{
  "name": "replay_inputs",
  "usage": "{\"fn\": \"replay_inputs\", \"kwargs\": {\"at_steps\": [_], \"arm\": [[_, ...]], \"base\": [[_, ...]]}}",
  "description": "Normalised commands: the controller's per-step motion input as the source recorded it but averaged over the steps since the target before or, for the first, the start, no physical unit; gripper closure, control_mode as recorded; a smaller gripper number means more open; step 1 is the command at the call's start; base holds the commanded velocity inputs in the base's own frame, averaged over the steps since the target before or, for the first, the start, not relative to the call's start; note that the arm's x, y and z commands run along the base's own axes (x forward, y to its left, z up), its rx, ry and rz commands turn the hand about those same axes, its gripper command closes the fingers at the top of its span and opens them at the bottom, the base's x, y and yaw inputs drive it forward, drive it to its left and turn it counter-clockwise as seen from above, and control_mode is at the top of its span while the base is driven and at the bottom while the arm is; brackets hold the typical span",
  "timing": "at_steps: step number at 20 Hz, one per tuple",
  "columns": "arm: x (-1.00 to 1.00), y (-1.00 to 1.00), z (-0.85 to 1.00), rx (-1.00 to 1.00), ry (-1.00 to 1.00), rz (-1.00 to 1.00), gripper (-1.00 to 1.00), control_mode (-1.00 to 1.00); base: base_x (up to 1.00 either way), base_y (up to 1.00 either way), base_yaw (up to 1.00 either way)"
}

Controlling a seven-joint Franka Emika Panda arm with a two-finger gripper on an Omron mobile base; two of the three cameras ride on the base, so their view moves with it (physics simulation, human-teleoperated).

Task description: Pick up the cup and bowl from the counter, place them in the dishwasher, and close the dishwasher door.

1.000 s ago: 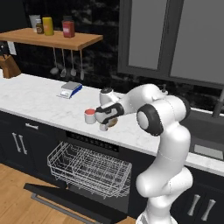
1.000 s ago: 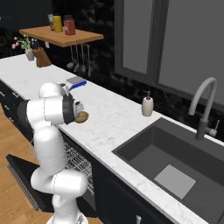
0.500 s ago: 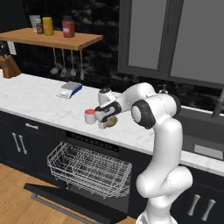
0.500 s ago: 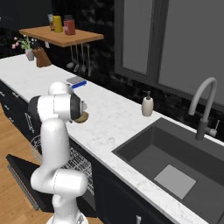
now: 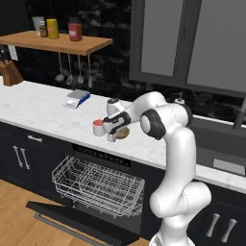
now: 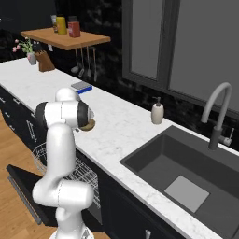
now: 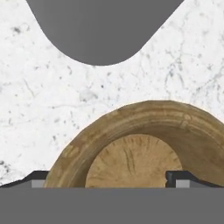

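Two small dark finger tips [image 7: 39, 177] poke up on each side of the bowl's left wall in our hand view, so we can see the gripper [image 5: 114, 136] is spread wide with only that wall between its jaws; the left tip stands just outside the brown rim, the right one over the bowl's inside, and we cannot tell if they touch it.

Nearest to us, down low, the dishwasher door [image 5: 81, 222] hangs open and flat; just above it the white wire rack [image 5: 96, 185] is pulled out of the dishwasher [image 5: 103, 158].

Up on the counter [image 5: 43, 113], the bowl sits near the front edge, right under the hand; the cup [image 5: 98, 127] stands just beside it on the left in the left base view; the robot's big white arm hides part of the bowl in the right base view.

Farther back we see a blue and white thing [image 5: 77, 97] lying flat, a soap bottle [image 6: 158, 113], the dark sink [image 6: 186, 175] with its tap [image 6: 218, 114], and a knife block [image 5: 9, 73].

Hanging spoons [image 5: 72, 72] and the wooden shelf [image 5: 57, 44] with jars [image 5: 74, 30] are on the far wall.
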Motion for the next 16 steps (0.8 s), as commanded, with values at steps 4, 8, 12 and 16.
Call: {"fn": "replay_inputs", "kwargs": {"at_steps": [4, 8, 12, 16], "arm": [[0.00, 0.00, -0.29, 0.00, 0.00, -0.01, 1.00, -1.00], [-0.12, -0.03, -0.07, 0.00, -0.02, -0.03, 1.00, -1.00], [-0.36, -0.03, 0.00, 0.02, -0.05, -0.04, 1.00, -1.00], [-0.89, 0.00, 0.04, 0.05, -0.09, -0.02, 1.00, -1.00]], "base": [[0.00, 0.00, 0.00], [0.00, 0.00, 0.00], [0.00, 0.00, 0.00], [0.00, 0.00, 0.00]]}}
